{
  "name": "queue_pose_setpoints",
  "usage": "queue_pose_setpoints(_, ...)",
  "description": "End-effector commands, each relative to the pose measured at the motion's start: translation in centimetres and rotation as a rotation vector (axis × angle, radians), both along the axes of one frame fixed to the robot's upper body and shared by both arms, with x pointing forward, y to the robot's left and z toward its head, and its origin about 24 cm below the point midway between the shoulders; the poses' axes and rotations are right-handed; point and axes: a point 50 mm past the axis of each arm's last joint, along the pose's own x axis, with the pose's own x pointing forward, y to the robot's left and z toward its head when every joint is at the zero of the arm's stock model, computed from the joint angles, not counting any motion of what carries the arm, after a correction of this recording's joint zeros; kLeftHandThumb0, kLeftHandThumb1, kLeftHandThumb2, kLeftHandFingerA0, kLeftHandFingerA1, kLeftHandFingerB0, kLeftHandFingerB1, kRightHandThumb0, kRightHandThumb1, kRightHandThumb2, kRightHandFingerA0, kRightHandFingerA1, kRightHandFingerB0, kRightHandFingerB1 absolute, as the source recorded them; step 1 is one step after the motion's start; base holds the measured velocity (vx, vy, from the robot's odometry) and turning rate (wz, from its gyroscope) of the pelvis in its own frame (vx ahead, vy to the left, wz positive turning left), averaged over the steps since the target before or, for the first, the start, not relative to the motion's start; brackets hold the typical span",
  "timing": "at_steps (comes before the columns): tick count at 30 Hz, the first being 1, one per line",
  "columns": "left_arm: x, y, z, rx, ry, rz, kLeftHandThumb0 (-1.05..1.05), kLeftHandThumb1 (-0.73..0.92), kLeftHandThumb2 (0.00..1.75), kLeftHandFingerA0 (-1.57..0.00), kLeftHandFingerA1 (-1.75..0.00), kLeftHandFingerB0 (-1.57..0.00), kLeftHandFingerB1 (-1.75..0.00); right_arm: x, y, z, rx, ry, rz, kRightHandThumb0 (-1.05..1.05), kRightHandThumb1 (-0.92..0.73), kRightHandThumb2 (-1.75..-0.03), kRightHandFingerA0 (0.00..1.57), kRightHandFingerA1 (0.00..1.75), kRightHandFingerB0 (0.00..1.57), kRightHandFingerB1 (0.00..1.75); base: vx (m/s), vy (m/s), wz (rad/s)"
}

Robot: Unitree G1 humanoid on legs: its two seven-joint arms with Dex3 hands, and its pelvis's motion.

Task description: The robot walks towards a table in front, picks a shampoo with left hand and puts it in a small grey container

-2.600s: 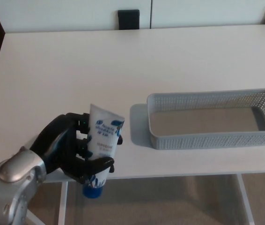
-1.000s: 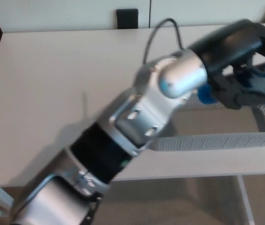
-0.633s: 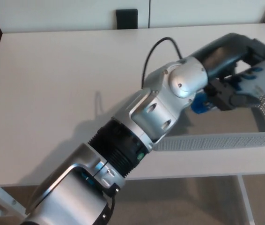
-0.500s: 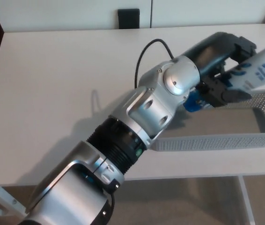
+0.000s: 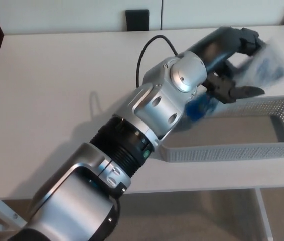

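Reaching across the table (image 5: pixel 56 85), your left hand (image 5: pixel 232 83) has its black fingers (image 5: pixel 242 92) spread open around the shampoo (image 5: pixel 265 65) – letting it go, as far as the blur shows. The tube is falling, tilted in the air above the far, right-hand part of the small grey container (image 5: pixel 222 150), not touching it. Its pale flat end points up and to the right, and its blue cap (image 5: pixel 198 108) sits low beside the wrist, over the container's left end. Both ends are smeared, so I cannot tell you exactly whether the fingers still touch it. Your right hand does not show.

Expect the tube to be light and soft-walled: a hard squeeze would likely dent it or push against the cap, and the glossy plastic may slide in a loose hold. The middle of the body, where you had it, looks like the sensible place. The shoulder near the cap is probably stiffer, while the thin crimped end gives little to hold. The container is shallow and open-topped – let go from above its walls, the tube may bounce off the rim.
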Motion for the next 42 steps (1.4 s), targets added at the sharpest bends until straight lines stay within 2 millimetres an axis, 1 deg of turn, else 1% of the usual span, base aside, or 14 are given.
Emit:
queue_pose_setpoints(1, 0.0, 0.0, -0.2, 0.232, 0.139, -0.154, -1.05, 0.5, 0.73, 0.0, 0.0, 0.0, -0.01, 0.7, -0.4, 0.5, -0.012, -0.006, 0.024, -0.34, -0.64, -0.59, 0.65, 0.46, 0.5, 0.39, 0.0, 0.0, 0.0)
queue_pose_setpoints(19, -1.0, 3.1, 3.5, 0.16, 0.031, -0.191, -0.98, 0.59, 0.63, 0.0, 0.0, 0.0, 0.0, 0.8, -0.3, 0.4, 0.001, 0.011, 0.023, -0.34, -0.63, -0.58, 0.61, 0.44, 0.48, 0.38, 0.0, 0.0, 0.0)
queue_pose_setpoints(20, -1.7, 3.8, 4.5, 0.14, -0.041, -0.194, -0.87, 0.48, 0.89, 0.0, 0.0, 0.0, -0.02, 0.6, -0.2, 0.3, -0.006, 0.017, 0.031, -0.35, -0.63, -0.59, 0.62, 0.44, 0.5, 0.38, 0.0, 0.0, 0.0)
queue_pose_setpoints(24, -5.1, 6.6, 7.4, 0.046, -0.287, -0.199, -0.78, 0.43, 0.87, 0.0, -0.05, 0.0, -0.14, 0.3, -0.2, 0.2, -0.03, 0.033, 0.062, -0.36, -0.64, -0.59, 0.63, 0.45, 0.51, 0.38, 0.0, 0.0, 0.0)
queue_pose_setpoints(25, -7.6, 8.6, 8.2, -0.093, -0.42, -0.197, -0.75, 0.51, 0.56, 0.0, -0.25, -0.1, -0.28, 0.5, -0.4, 0.4, -0.03, 0.033, 0.056, -0.37, -0.63, -0.59, 0.65, 0.46, 0.51, 0.38, 0.0, 0.0, 0.0)
queue_pose_setpoints(26, -8.9, 9.5, 8.3, -0.136, -0.446, -0.205, -0.69, 0.42, 0.79, -0.04, -0.17, -0.1, -0.34, 0.3, -0.5, 0.3, -0.026, 0.036, 0.053, -0.38, -0.62, -0.59, 0.64, 0.46, 0.5, 0.38, 0.0, 0.0, 0.0)
queue_pose_setpoints(28, -10.7, 10.8, 8.1, -0.197, -0.448, -0.216, -0.67, 0.42, 0.76, -0.05, -0.2, -0.11, -0.39, -0.2, -0.6, 0.2, -0.028, 0.051, 0.052, -0.38, -0.62, -0.59, 0.66, 0.45, 0.5, 0.38, 0.0, 0.0, 0.0)
queue_pose_setpoints(29, -13.3, 12.9, 7.6, -0.255, -0.454, -0.225, -0.35, 0.22, 0.84, 0.0, -0.5, 0.0, -0.47, -0.7, -0.8, 0.0, -0.037, 0.068, 0.054, -0.37, -0.62, -0.59, 0.68, 0.46, 0.52, 0.39, 0.0, 0.0, 0.0)
queue_pose_setpoints(31, -15.1, 14.1, 7.1, -0.264, -0.446, -0.229, -0.35, 0.2, 0.83, 0.0, -0.5, 0.0, -0.47, -1.3, -0.7, -0.2, -0.037, 0.086, 0.051, -0.35, -0.63, -0.59, 0.69, 0.46, 0.53, 0.39, 0.0, 0.0, 0.0)
queue_pose_setpoints(33, -16.7, 15.3, 6.4, -0.287, -0.423, -0.239, -0.67, 0.47, 0.55, -0.16, -0.3, -0.21, -0.3, -1.4, -0.8, -0.2, -0.036, 0.09, 0.045, -0.33, -0.63, -0.59, 0.68, 0.47, 0.52, 0.39, 0.0, 0.0, 0.0)
queue_pose_setpoints(37, -21.8, 18.5, 2.2, -0.328, -0.189, -0.211, -0.32, 0.17, 0.82, -0.06, -0.51, -0.06, -0.5, -2.9, -0.8, -0.7, -0.024, 0.131, 0.058, -0.35, -0.63, -0.59, 0.68, 0.47, 0.52, 0.4, 0.0, 0.0, 0.0)
queue_pose_setpoints(39, -24.8, 20.9, -0.9, -0.295, 0.011, -0.153, -0.74, 0.47, 0.56, -0.2, -0.3, -0.1, -0.28, -3.6, -0.7, -1.0, -0.026, 0.155, 0.051, -0.33, -0.65, -0.6, 0.68, 0.49, 0.52, 0.4, 0.0, 0.0, 0.0)
queue_pose_setpoints(40, -25.8, 21.6, -1.9, -0.294, 0.076, -0.13, -0.36, 0.14, 0.81, 0.0, -0.48, -0.01, -0.5, -3.8, -0.5, -1.2, -0.023, 0.163, 0.045, -0.33, -0.66, -0.6, 0.69, 0.49, 0.52, 0.4, 0.0, 0.0, 0.0)
queue_pose_setpoints(42, -27.3, 22.8, -3.3, -0.293, 0.117, -0.094, -0.36, 0.14, 0.82, -0.01, -0.48, 0.0, -0.49, -4.2, -0.3, -1.4, -0.014, 0.17, 0.039, -0.32, -0.65, -0.59, 0.68, 0.49, 0.52, 0.4, 0.0, 0.0, 0.0)
